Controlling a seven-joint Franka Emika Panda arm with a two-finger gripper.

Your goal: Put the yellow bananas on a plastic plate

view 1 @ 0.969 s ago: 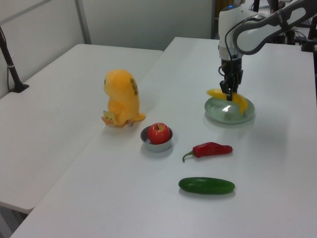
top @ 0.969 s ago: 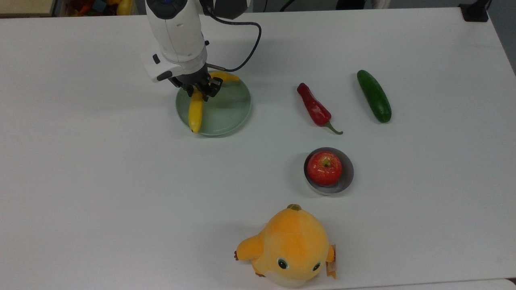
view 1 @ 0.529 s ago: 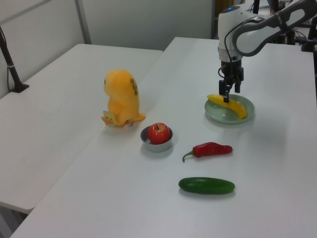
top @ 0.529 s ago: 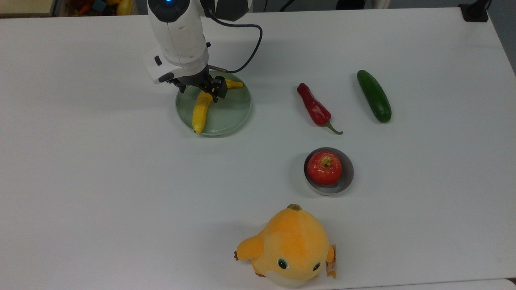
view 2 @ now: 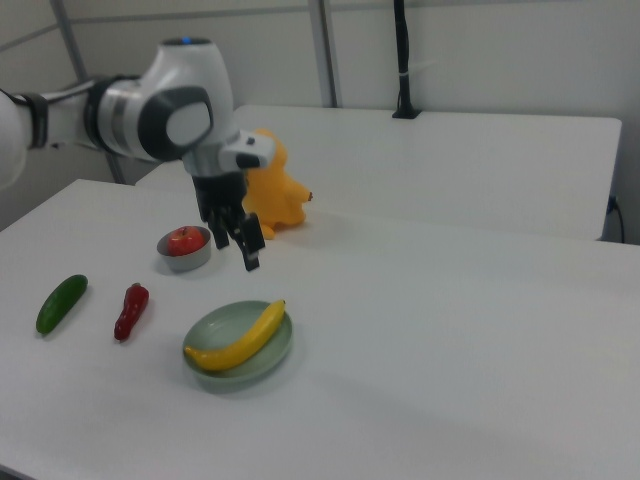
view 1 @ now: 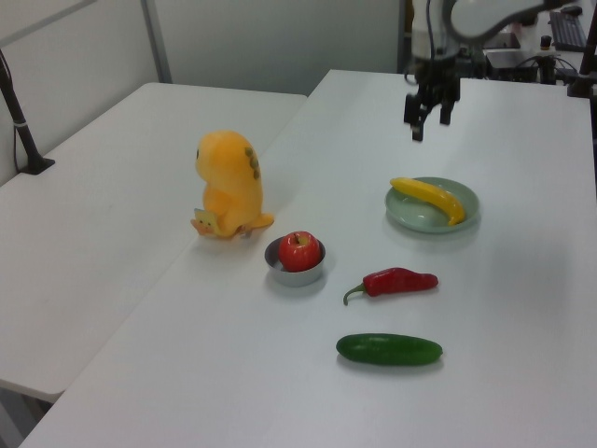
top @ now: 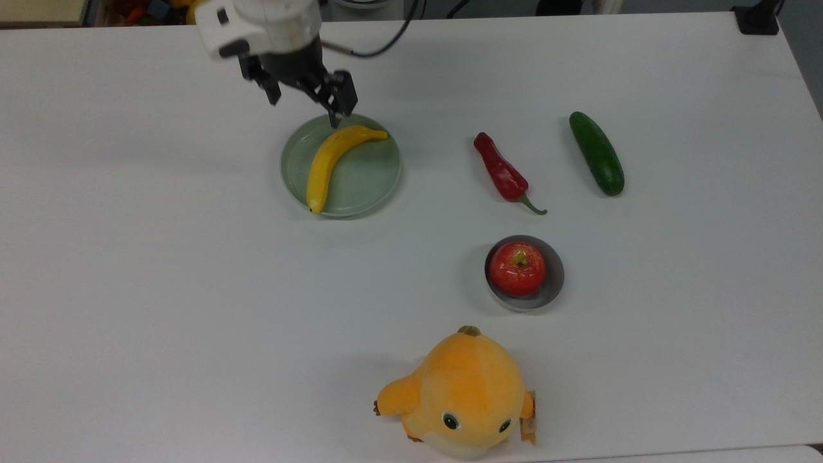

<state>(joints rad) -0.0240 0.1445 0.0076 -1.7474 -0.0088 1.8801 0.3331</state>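
Banana (top: 331, 163) on plate (top: 370, 183), below claw (top: 302, 96)

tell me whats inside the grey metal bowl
A red apple sits inside the grey metal bowl, stem up, filling most of it. The bowl's bottom under the apple is covered, so whether anything else lies beneath cannot be seen.

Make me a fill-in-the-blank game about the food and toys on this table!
1. The yellow banana lies on the pale green ____.
2. The red apple sits inside a grey ____.
3. The red pepper lies between the plate and the green ____.
4. The tool above the plate holds ____.

Missing words: plate; bowl; cucumber; nothing
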